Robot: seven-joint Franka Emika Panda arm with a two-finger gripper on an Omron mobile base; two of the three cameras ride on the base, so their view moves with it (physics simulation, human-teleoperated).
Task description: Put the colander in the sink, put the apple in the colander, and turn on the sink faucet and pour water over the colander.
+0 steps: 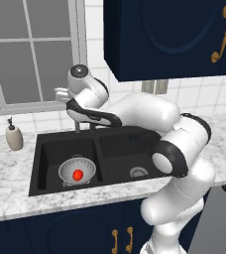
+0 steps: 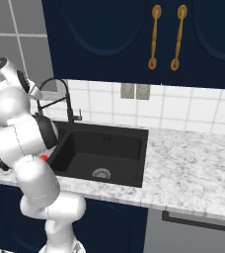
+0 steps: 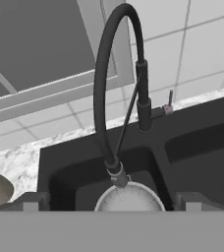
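Colander (image 1: 77,171) sits upright in sink's (image 1: 50,144) L basin, low foot on the basin floor, rim up, w/ open black floor all round it; nearest edge is the front wall, centre divider just to its R. Apple (image 1: 78,174) lies inside colander, about mid-bowl. In hand view colander rim (image 3: 128,196) shows at bottom, directly under the spout end.

Sink faucet (image 3: 115,88) stands at back edge of sink behind the divider, tall axis vertical; gooseneck arches up and over, spout tip pointing down into L basin above colander. Small silver lever (image 3: 169,102) sticks up on the side of the base, toward R basin. In R base view faucet (image 2: 60,96) arches against the tiled wall, tiles close behind it.

R basin holds just its round drain (image 1: 139,172), open room there. Marble tabletop (image 1: 11,168) runs both sides of sink; soap bottle (image 1: 14,136) stands at back L, well apart from faucet. Window sill behind, dark wall cabinet (image 1: 174,34) overhead to the R — arm's upper link sits below its bottom edge.

Gripper (image 3: 112,202) hovers above sink back edge, near faucet, looking along at it; fingers (image 3: 31,203) spread wide apart, nothing between them, not touching faucet or lever.
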